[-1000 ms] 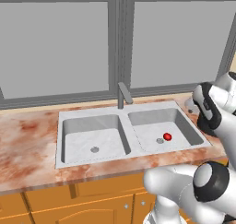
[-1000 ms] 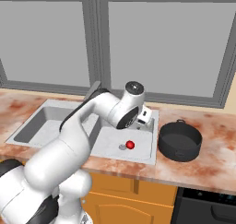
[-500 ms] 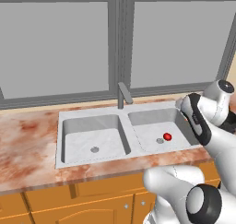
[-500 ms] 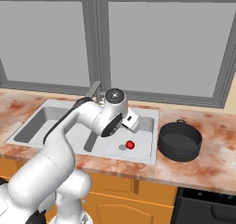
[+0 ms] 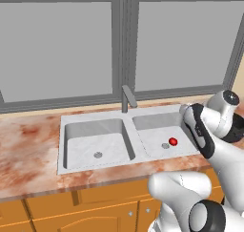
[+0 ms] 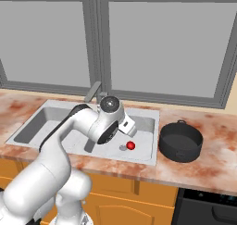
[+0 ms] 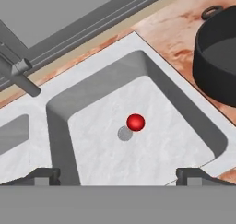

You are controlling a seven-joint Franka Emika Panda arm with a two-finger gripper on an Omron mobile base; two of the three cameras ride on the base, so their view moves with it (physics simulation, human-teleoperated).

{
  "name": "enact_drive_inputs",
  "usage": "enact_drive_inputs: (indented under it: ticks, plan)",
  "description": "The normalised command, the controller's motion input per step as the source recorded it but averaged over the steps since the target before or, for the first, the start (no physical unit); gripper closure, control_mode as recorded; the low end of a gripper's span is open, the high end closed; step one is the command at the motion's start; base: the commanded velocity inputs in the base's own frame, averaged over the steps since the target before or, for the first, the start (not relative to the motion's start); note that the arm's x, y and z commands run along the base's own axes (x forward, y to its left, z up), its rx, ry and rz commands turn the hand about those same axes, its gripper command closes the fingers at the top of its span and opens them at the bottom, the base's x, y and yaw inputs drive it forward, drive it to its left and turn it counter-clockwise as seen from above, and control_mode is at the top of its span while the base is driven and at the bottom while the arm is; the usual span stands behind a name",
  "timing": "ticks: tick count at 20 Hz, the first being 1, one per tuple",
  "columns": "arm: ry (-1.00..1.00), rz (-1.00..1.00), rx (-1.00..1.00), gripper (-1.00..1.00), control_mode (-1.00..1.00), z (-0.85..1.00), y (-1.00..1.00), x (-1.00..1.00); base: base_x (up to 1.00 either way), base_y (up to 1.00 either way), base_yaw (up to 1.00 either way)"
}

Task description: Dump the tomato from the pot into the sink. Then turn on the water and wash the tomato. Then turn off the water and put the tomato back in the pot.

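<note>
Tomato [image 7: 135, 122]: loose in right sink [image 7: 193, 109] basin beside drain [image 7: 125, 133], pot [image 7: 220, 66] empty on surface; pincer [image 7: 118, 176] open, holding nothing; faucet [image 7: 20, 75] handle should be approached next, nudged gently for water.

A small glossy red tomato [image 7: 135, 122] is seen on the floor of the right basin of the light grey marbled sink [image 7: 152, 75], touching the edge of the round drain. The squat black pot [image 6: 181, 141] is set upright on the counter just right of the sink.
</note>
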Motion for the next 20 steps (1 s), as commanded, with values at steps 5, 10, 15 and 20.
enact_drive_inputs:
  ticks: [5, 10, 15, 20]
  plan:
    - [0.00, 0.00, 0.10, -1.00, -1.00, 0.00, -0.01, 0.09, 0.00, 0.00, 0.00]
    - [-0.08, 0.01, 0.12, -1.00, -1.00, 0.00, 0.00, 0.20, 0.00, 0.00, 0.00]
    - [-0.04, 0.04, 0.03, -1.00, -1.00, 0.03, 0.09, 0.22, 0.00, 0.00, 0.00]
    - [-0.03, 0.05, 0.00, -1.00, -1.00, 0.10, 0.15, 0.22, 0.00, 0.00, 0.00]
